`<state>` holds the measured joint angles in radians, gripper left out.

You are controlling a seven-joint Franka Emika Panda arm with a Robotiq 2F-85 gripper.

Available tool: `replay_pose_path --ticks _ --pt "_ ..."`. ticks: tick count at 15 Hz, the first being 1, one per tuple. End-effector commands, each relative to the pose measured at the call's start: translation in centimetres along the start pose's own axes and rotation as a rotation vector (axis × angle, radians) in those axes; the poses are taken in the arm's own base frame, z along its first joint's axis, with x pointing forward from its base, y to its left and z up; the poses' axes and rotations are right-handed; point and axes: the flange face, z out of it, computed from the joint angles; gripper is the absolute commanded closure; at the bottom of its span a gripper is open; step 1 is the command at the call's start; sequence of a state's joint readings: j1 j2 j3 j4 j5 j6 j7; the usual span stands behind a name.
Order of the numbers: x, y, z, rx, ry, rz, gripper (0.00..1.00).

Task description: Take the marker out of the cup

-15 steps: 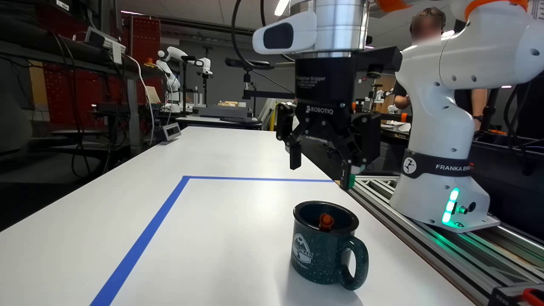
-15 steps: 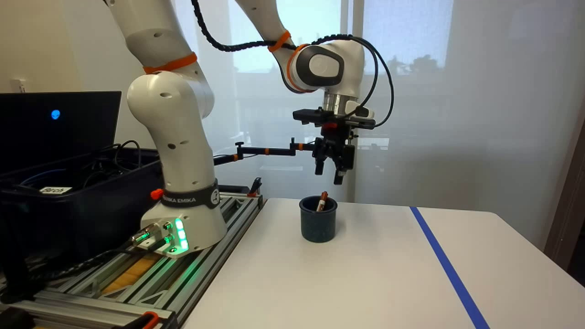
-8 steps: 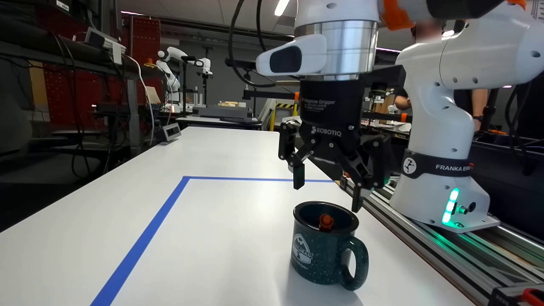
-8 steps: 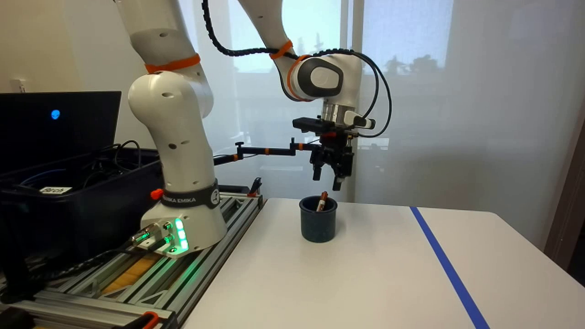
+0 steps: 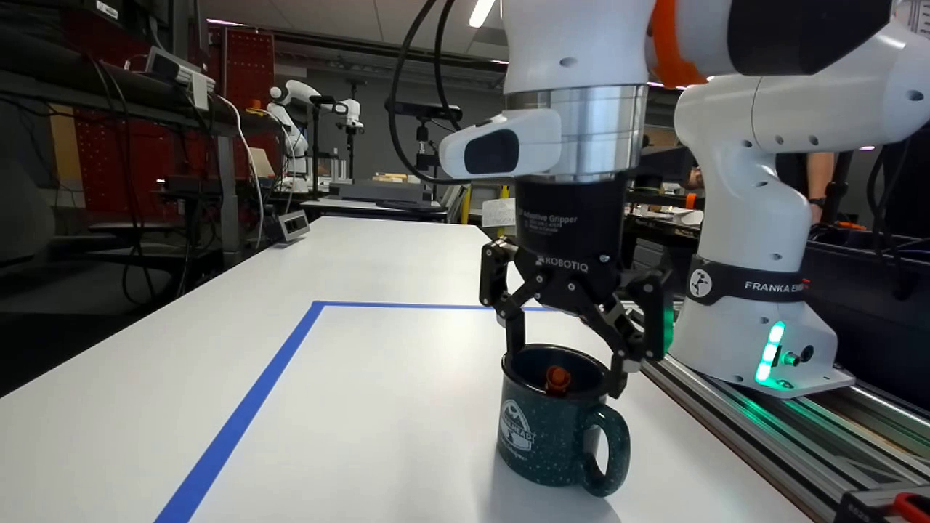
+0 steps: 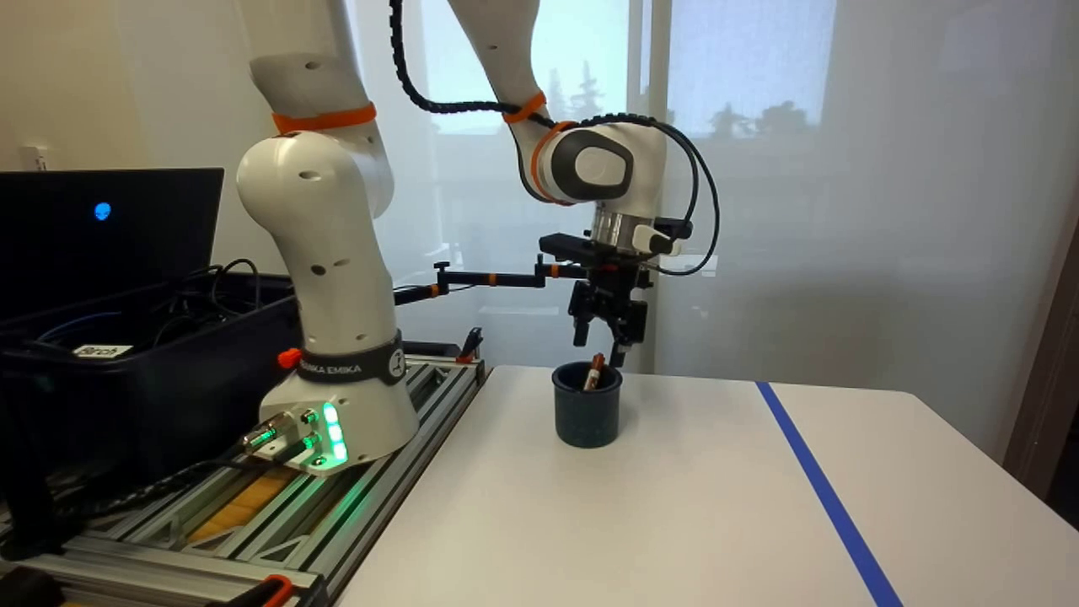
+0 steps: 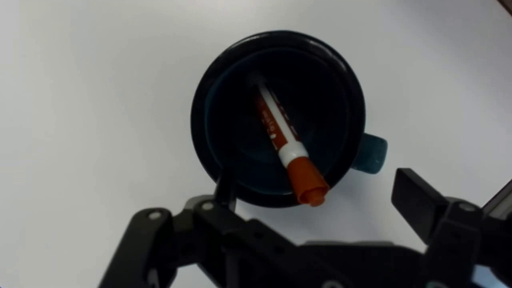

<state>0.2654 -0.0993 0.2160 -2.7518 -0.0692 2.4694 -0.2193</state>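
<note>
The marker is leaning, cap up, in the cup, which is standing near the far-left corner of the counter in an exterior view. The tool is hovering nearby, its jaws standing wide apart.

Mug, dark green, speckled, pale print, loop handle; upright on counter. Marker, red-brown and white, orange cap uppermost, leaning inside mug.

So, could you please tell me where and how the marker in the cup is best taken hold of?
I'd suggest the orange cap, coming straight down from above with the open gripper straddling it. The marker leans inside the cup with this end uppermost at the opening, while its other end sits deep inside.
</note>
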Motion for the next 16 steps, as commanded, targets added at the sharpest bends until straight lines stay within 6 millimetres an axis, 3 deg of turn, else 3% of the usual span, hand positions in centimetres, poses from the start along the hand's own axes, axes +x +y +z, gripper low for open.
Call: replay_pose_path --ticks 1,2,3,5,11,13,14,15,16 --pt "0.5 0.0 0.6 0.000 0.005 -0.009 0.09" --pt "0.6 0.1 0.7 0.001 0.004 -0.007 0.16" --pt "0.6 0.1 0.7 0.001 0.004 -0.006 0.31" --pt "0.6 0.3 0.7 0.001 0.005 -0.002 0.38" --pt "0.6 0.6 0.1 -0.004 0.016 0.006 0.31" --pt "0.7 0.6 -0.2 -0.006 0.023 0.006 0.33" --pt "0.7 0.6 -0.4 -0.008 0.026 0.009 0.41" --pt "0.7 0.7 -0.6 -0.009 0.030 0.011 0.39" --pt "0.8 0.7 -0.8 -0.010 0.034 0.011 0.43"
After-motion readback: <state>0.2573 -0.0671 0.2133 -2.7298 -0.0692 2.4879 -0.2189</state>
